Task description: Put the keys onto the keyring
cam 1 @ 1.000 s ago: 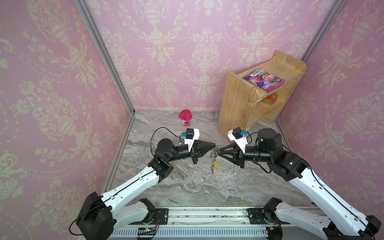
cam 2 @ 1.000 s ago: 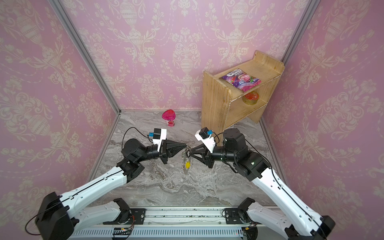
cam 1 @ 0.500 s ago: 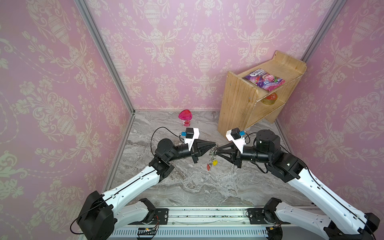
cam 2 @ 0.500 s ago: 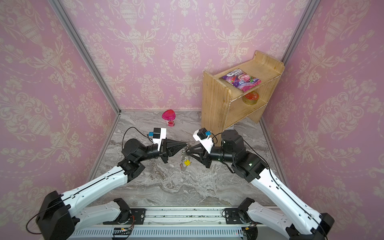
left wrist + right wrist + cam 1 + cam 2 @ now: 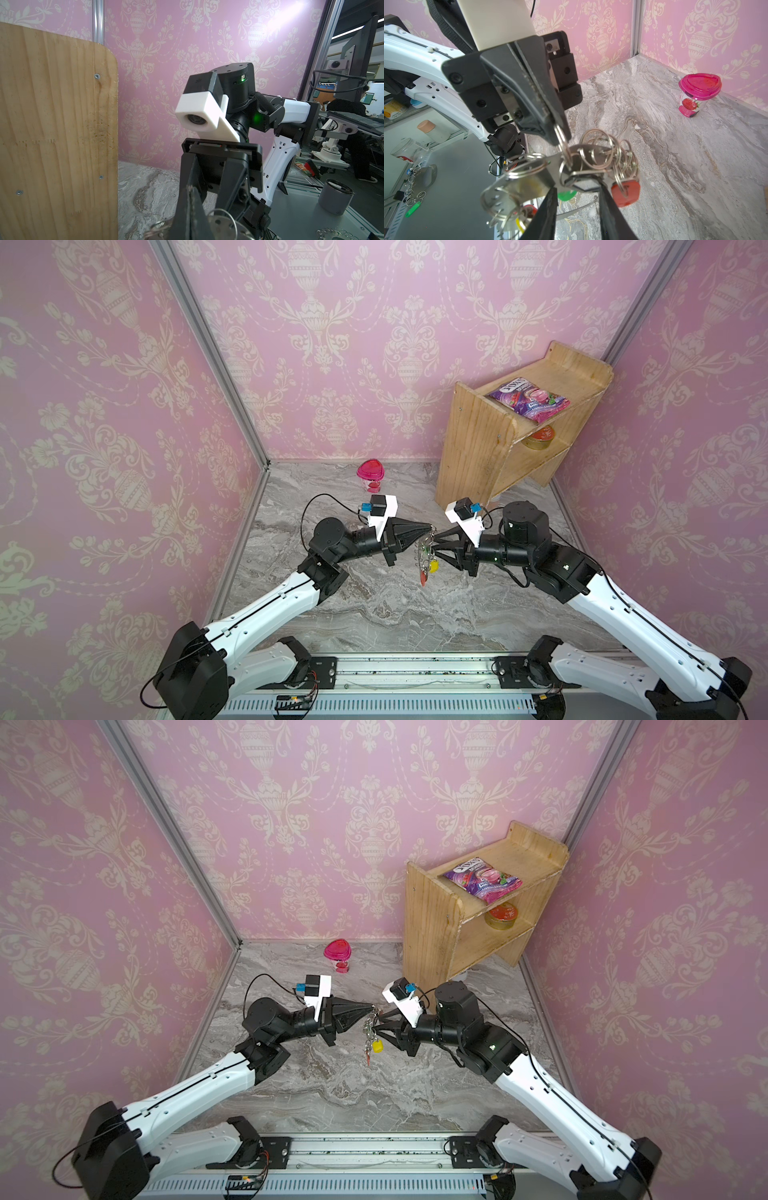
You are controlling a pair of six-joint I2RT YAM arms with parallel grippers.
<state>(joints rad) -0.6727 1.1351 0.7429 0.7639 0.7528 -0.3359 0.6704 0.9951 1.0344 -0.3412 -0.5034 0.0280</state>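
Above the grey marble tabletop (image 5: 374,614), between pink walls (image 5: 374,344), left pincer (image 5: 560,137) pinches the keyring (image 5: 527,182); right pincer (image 5: 578,187) stands spread.

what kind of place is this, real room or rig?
Likely a staged robot test cell in a lab, not a real room: pink wallpaper panels in aluminium framing, arms on a base rail, a monitor and benches beyond the open side.

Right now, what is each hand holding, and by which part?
The left hand pinches the keyring by one small ring on its edge. The right hand straddles the black-tagged key; a grip cannot be told.
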